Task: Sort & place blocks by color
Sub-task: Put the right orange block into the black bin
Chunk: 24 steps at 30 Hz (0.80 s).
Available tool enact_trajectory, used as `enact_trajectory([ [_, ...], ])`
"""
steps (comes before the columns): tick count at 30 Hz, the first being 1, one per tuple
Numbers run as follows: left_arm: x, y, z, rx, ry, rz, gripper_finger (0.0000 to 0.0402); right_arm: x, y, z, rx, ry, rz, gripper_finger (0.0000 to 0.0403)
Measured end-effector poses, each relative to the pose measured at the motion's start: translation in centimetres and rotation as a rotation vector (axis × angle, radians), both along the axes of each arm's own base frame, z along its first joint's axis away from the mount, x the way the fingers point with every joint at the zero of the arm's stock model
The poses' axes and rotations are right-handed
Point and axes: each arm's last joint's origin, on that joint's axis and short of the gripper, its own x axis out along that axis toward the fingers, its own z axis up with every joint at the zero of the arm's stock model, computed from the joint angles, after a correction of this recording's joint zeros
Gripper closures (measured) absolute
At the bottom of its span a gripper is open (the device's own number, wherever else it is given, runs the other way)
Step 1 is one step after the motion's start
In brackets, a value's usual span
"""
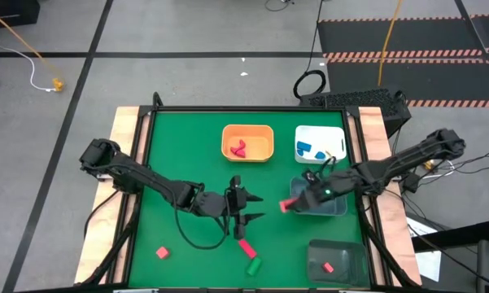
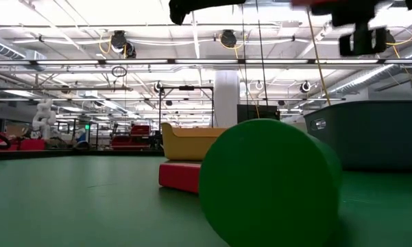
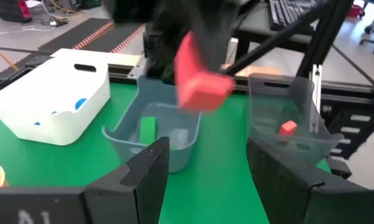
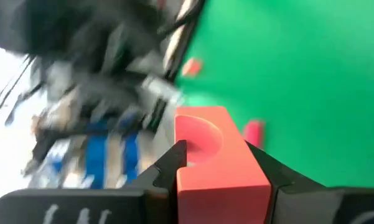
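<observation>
Overhead looks down; low view level, close.

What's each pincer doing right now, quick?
Left pincer: open, empty, over the green mat.
Right pincer: shut on a red block, near the grey bin.

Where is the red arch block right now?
The red arch block is held in the right gripper, in the high view just left of the grey bin.

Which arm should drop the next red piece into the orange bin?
Right. The right gripper is already shut on a red arched block, raised beside the grey bin. The left gripper is open and empty over the green mat; the orange bin lies between both.
</observation>
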Motion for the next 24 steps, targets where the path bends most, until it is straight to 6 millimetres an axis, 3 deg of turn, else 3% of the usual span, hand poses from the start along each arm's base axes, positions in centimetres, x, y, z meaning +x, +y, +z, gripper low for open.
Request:
enact_trajectory([
  [6,-0.1,0.3,-0.6,0.020,0.062,0.012,0.0186,-2.0,3.1,0.9,0.114,-0.006,0.200,0.0303],
  [14,-0.4,0.5,-1.5,-0.035,0.143,0.048,0.0186,-5.5,8.8,-0.1,0.318,0.216,0.405,0.0303],
  [18,-0.6,0.6,-1.8,-0.051,0.182,0.065,0.0186,-6.9,10.7,-1.2,0.389,0.375,0.417,0.0302],
  [24,-0.8,0.6,-2.1,-0.051,0.217,0.072,0.0185,-7.4,12.5,-3.2,0.437,0.543,0.361,0.0298],
])
